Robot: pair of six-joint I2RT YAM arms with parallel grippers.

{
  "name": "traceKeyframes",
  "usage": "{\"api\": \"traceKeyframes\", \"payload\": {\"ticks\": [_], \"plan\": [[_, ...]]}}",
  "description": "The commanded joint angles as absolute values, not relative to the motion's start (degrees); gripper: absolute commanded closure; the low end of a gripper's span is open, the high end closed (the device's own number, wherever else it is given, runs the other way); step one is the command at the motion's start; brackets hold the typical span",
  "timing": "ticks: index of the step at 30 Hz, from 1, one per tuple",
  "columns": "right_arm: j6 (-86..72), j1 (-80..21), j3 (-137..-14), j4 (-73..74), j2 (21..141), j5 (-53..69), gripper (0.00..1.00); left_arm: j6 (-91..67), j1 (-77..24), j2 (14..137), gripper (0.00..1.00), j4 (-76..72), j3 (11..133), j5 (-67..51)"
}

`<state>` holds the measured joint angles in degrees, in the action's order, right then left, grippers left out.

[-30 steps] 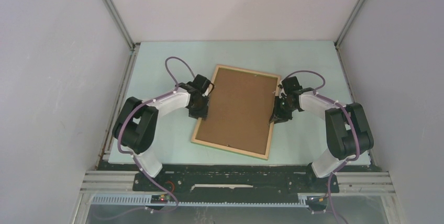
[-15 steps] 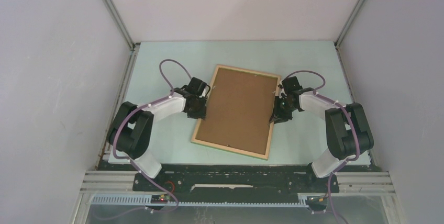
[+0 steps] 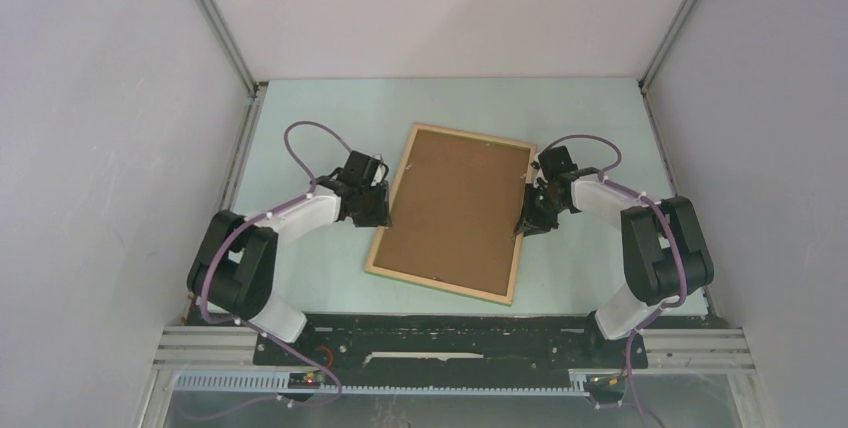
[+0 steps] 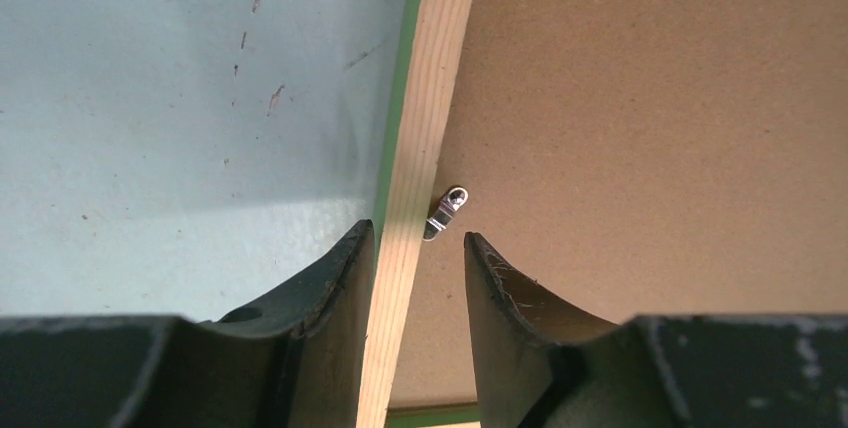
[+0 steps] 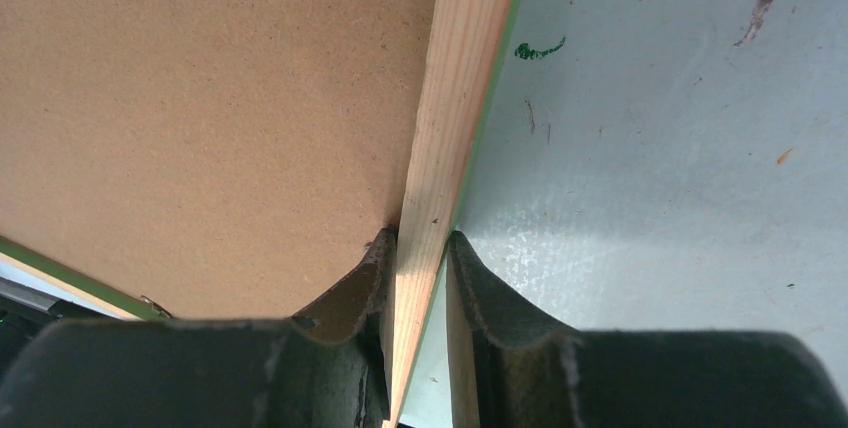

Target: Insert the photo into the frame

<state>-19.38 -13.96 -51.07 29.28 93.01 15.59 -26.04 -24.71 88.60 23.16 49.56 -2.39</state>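
1. The left gripper (image 4: pixel 415 243) is half open, w/ its jaws astride the left rail of the frame (image 3: pixel 438 285). The outer finger (image 4: pixel 330 278) looks to touch the green outside edge of the rail. The inner finger (image 4: pixel 500 283) stands apart from the rail, over the brown board (image 3: pixel 455 208), so there is no clamp here.
2. Just in front of that gap a small metal clip (image 4: pixel 447 210) sits at the inner edge of the rail, and its tip lies on the brown board.
3. The right gripper (image 5: pixel 420 238) is narrow and holds the right rail of the frame: one finger on the inner side, at the board's edge, the other on the outer green side, both pressed against the wood.
4. The frame lies flat on the pale table (image 3: pixel 330 108), approx. in the middle and btw. the two arms, turned a bit clockwise. The pale wood face is up; green shows along the outside edges and on an inner edge too.
5. The brown board fills the whole opening of the frame.
6. On the table near the right rail there is a small green mark (image 5: pixel 538 49), plus some scratches.
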Motion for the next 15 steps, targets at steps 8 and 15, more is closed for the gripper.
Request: {"api": "traceKeyframes", "payload": {"ticks": [8, 15], "plan": [[-17.12, -14.04, -52.51, 27.94, 93.52, 15.89, 0.97, -26.64, -24.26, 86.63, 0.68, 24.91, 49.62, -0.81], [-17.11, -14.06, -52.55, 28.08, 93.45, 15.91, 0.97, -25.53, -24.49, 90.20, 0.68, 25.53, 51.47, -1.81]]}}
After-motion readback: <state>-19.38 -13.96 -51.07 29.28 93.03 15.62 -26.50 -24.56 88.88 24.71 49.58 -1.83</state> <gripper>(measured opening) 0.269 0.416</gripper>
